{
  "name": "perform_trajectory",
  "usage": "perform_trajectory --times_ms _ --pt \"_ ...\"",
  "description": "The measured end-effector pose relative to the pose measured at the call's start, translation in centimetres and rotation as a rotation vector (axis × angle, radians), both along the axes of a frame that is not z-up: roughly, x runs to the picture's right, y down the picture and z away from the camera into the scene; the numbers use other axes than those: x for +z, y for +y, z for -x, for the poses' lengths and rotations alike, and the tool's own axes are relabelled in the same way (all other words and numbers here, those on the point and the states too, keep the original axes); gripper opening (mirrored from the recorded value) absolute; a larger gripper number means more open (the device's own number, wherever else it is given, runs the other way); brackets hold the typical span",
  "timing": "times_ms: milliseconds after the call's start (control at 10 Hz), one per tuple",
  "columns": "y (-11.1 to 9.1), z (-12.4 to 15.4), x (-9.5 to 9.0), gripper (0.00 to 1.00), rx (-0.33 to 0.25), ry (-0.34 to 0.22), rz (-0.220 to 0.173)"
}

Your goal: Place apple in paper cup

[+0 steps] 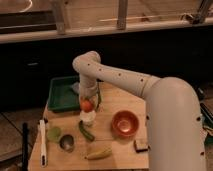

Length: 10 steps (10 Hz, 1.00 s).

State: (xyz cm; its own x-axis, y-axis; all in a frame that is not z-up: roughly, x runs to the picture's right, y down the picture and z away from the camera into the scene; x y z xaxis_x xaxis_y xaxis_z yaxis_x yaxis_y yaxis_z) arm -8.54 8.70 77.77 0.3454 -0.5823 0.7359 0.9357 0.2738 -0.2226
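Wooden table (114,97): the gripper (86,101) fingers pinch the apple (87,106) just over the paper cup (88,118); bowl (125,123) at the cup's three o'clock.

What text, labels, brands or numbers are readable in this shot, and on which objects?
None readable in this view.
On the small white paper cup: no print visible.
On the round orange-red bowl, green plastic tray, wooden table: no markings visible.
On the white robot arm: no label legible.
The gripper, above the cup, is shut on the small round red-orange apple: no sticker seen.
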Motion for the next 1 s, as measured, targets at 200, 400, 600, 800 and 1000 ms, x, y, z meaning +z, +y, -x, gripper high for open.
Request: perform_trajectory --times_ms 200,400,600,800,1000 --pt "0.04 -0.02 0.00 0.38 0.003 0.003 0.002" --pt "0.03 -0.01 0.00 0.38 0.003 0.003 0.002" --pt "0.04 -0.01 0.00 0.38 0.005 0.005 0.002" --pt "0.04 0.00 0.01 0.38 0.006 0.006 0.002" --pt "0.09 -0.01 0.01 0.38 0.009 0.009 0.003"
